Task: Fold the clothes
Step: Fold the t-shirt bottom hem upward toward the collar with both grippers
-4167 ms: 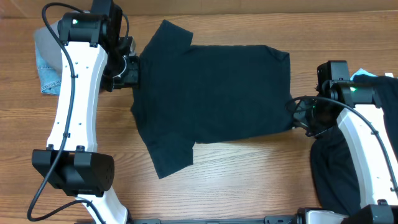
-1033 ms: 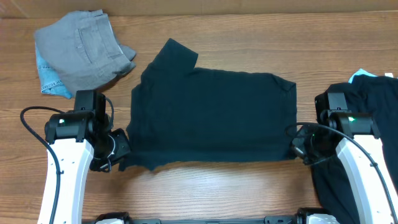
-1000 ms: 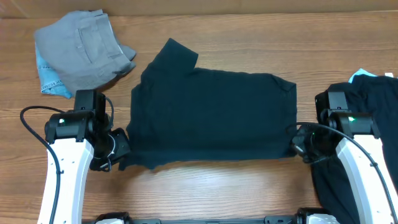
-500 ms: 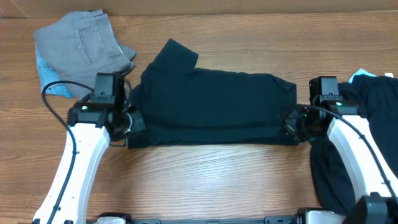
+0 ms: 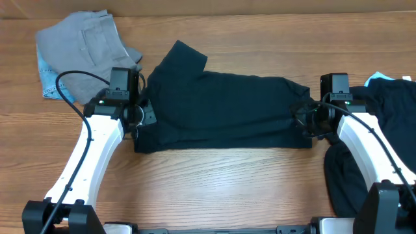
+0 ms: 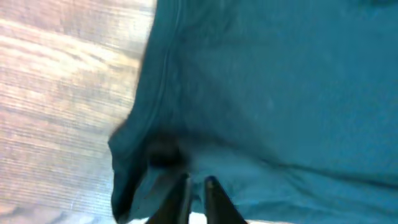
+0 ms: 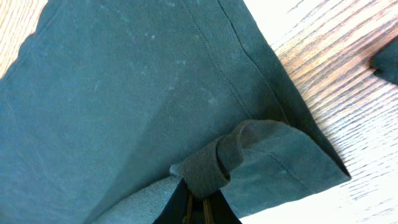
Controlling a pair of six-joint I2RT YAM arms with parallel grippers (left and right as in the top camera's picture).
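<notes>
A black T-shirt (image 5: 221, 110) lies across the middle of the wooden table, its near part doubled over the rest, one sleeve pointing to the table's far side. My left gripper (image 5: 142, 118) is at the shirt's left edge. In the left wrist view its fingers (image 6: 196, 186) are slightly apart above the shirt's fabric (image 6: 280, 93). My right gripper (image 5: 304, 122) is at the shirt's right edge. In the right wrist view its fingers (image 7: 199, 208) are shut on a rolled bit of the shirt's hem (image 7: 230, 152).
Grey trousers (image 5: 84, 49) lie crumpled at the far left with a light blue cloth (image 5: 49, 81) under them. A heap of dark clothes (image 5: 370, 162) lies at the right edge. Bare wood (image 5: 221, 188) runs along the table's front.
Both grippers have moved away from the table's front and carried the shirt's near edge over the shirt. The shirt now shows as a narrower band.
</notes>
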